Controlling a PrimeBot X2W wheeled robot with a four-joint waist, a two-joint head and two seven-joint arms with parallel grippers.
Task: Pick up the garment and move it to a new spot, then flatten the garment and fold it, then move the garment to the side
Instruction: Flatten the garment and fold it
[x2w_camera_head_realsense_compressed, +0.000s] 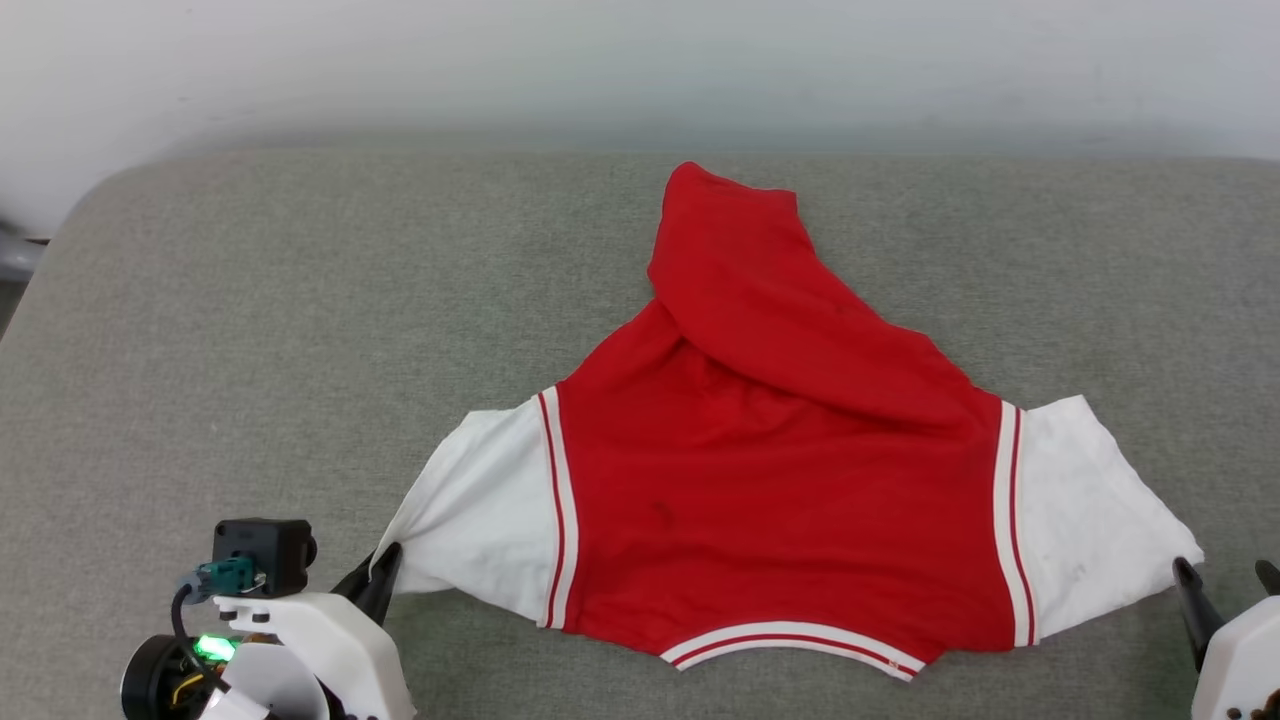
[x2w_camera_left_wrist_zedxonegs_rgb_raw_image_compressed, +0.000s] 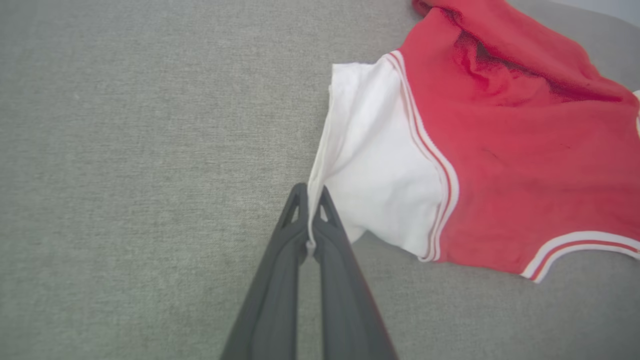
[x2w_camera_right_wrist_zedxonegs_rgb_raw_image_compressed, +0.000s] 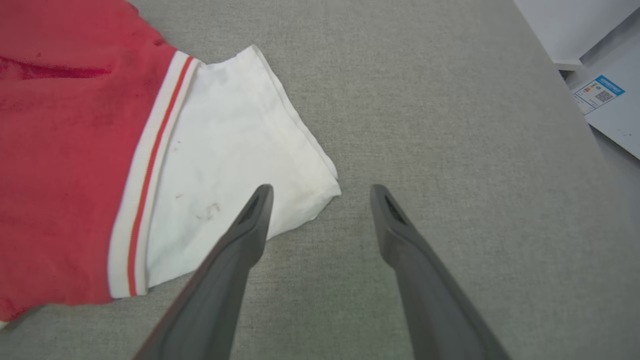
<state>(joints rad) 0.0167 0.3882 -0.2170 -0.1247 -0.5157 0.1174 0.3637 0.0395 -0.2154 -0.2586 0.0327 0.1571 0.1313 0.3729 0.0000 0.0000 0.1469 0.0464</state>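
Well, garment (x2w_camera_head_realsense_compressed: 780, 500) across grey cushion (x2w_camera_head_realsense_compressed: 250, 330).

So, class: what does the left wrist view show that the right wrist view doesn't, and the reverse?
Left wrist view: the left fingers shut on the hem of one white sleeve.
Right wrist view: the right fingers spread open at the corner of the other sleeve, and a QR-code label off to the side.
Both: the red jersey and the grey cushion under it.
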